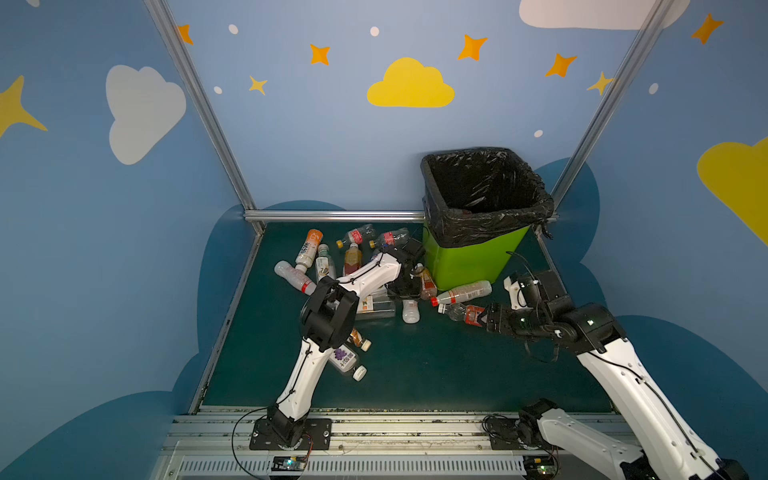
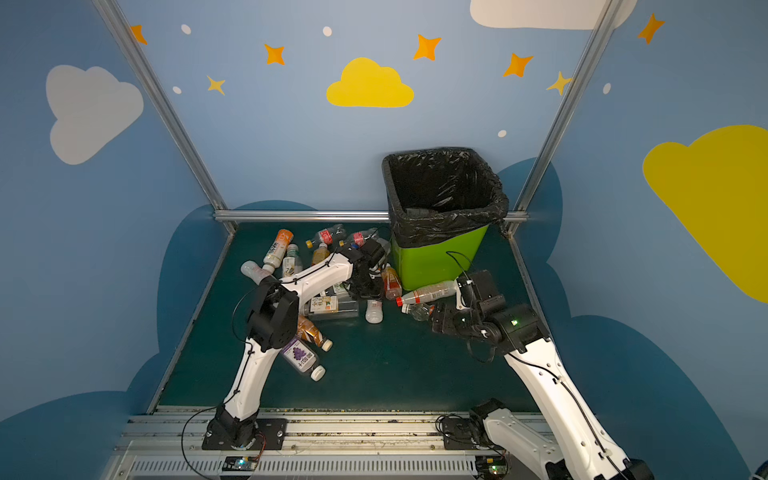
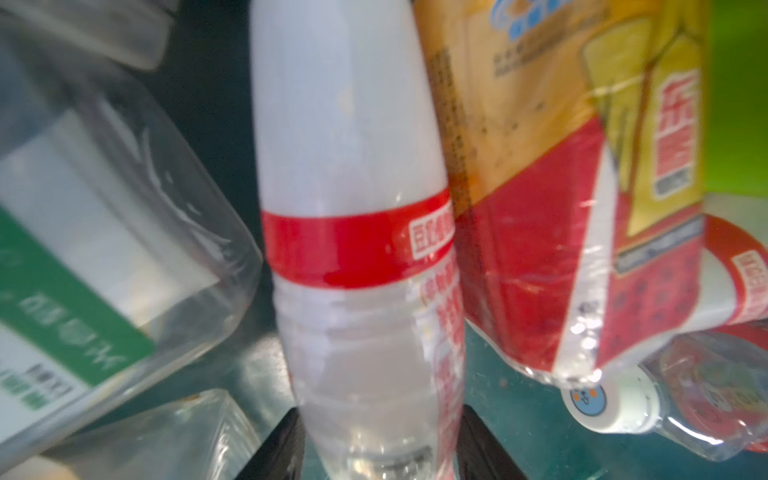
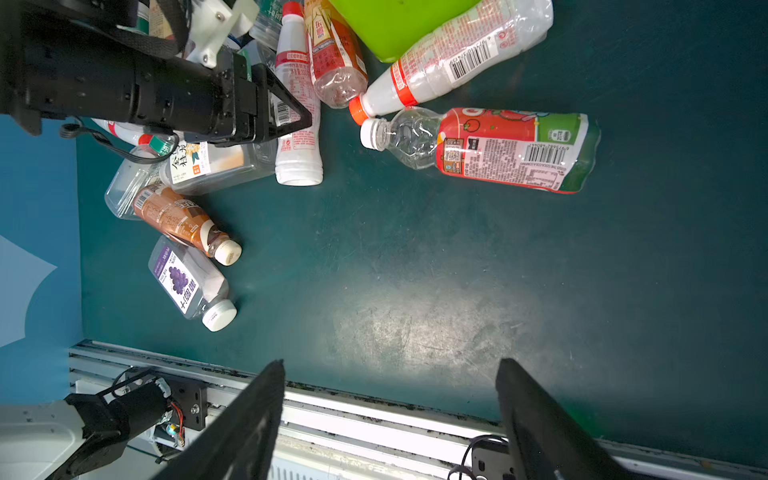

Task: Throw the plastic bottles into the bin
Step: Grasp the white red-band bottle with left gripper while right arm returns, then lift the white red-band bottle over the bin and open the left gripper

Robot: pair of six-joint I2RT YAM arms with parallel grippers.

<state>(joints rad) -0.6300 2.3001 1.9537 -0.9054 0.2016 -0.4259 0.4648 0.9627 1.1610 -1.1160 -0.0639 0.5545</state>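
Left wrist, left gripper (image 3: 380,409) astride bottle (image 3: 353,145), neck away, hold unclear, right gripper (image 4: 390,361) gaping

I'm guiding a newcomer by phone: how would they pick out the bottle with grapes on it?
Find the lime-green bin at the back right, then look front-left across the table. By the left arm's elbow lies the grape bottle, nearest the front rail. Only it has a purple label with a grape cluster; the neighbouring bottle has a brown one.

Front mat (image 1: 436,365) bare, passable; bottle pile (image 1: 352,257) (left arm (image 1: 370,274) above) crowds bin (image 1: 469,262) base.
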